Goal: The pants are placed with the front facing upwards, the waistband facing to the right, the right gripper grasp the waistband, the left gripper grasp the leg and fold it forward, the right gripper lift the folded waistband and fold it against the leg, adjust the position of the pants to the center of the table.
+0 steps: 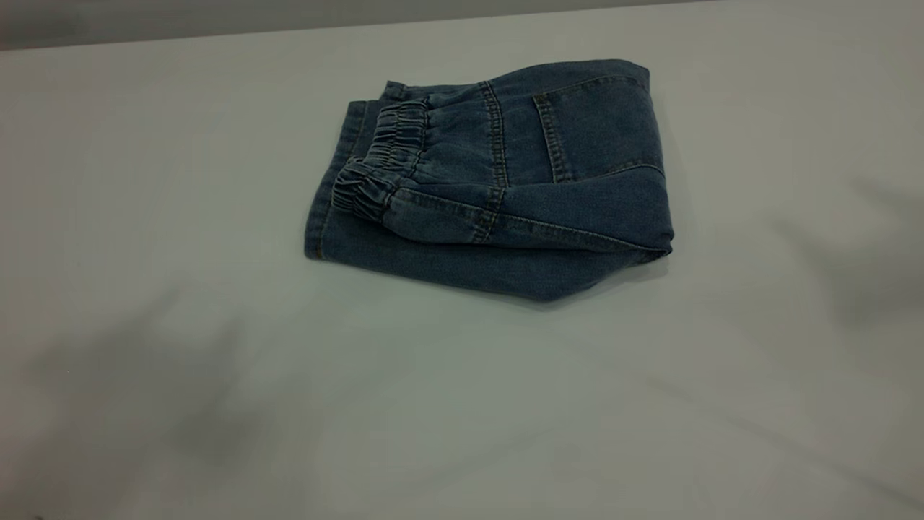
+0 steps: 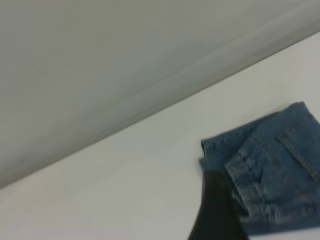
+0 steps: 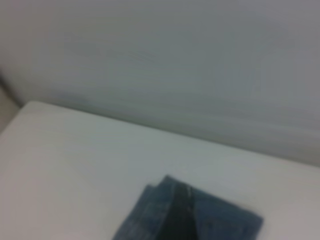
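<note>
L to R across the exterior view: bare table (image 1: pixel 144 217) at left, w/ soft shadows cast toward the near edge. No arm is seen in that view.

The left gripper (image 2: pixel 216 210) is caught only in its own wrist view, as a dark blurred shape in front of the bundle's edge; whether its fingers are spread or pressed together cannot be told. It is not seen gripping cloth.

The pants (image 1: pixel 498 180) are found a bit right of centre and toward the far edge, lying flat as a compact folded bundle. The waistband (image 1: pixel 379 162) is turned over on top and faces left, its ruched elastic puckered into small folds. A square pocket w/ tan stitching is shown on the upper layer at right. Lower layers stick out at the left and near edges.

The right gripper (image 3: pixel 179 220) is likewise seen only in its wrist view, a dark blur over the denim; finger state cannot be told.

Judged: folds look done, only centring seems left. Risks:
- Top layer could be slid off or the fold opened if the bundle is pushed from one side only.
- Waistband flap could be snagged and flipped back by a low fingertip.
- Bundle could be skewed by uneven drag on the smooth top.
</note>
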Action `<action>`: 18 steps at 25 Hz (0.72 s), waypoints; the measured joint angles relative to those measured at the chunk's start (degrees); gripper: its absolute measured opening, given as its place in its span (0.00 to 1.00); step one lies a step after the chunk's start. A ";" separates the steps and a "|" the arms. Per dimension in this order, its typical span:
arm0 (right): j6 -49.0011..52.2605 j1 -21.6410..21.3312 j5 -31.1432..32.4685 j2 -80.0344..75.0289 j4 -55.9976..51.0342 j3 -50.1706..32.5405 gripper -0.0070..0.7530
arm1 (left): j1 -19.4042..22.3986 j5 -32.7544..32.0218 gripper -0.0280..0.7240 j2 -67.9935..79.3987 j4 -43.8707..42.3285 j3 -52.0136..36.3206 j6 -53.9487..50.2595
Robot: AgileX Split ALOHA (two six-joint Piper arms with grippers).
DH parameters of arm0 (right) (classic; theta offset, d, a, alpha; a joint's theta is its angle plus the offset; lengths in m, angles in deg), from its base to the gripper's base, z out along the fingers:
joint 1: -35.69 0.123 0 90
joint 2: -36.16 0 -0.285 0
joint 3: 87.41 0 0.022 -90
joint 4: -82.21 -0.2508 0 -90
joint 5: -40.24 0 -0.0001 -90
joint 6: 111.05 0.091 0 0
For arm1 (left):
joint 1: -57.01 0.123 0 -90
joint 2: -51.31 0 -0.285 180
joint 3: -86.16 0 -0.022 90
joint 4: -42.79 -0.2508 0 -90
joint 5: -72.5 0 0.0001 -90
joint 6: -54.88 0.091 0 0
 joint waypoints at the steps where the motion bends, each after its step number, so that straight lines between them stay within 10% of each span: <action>1: -0.06 0.00 0.00 2.17 -0.87 -1.96 0.78 | 0.00 0.00 0.62 -2.86 0.00 -2.55 -0.47; 18: -7.42 0.00 -0.02 43.63 -7.58 -42.31 0.78 | -0.07 -0.05 0.62 -44.31 0.21 -45.01 -2.13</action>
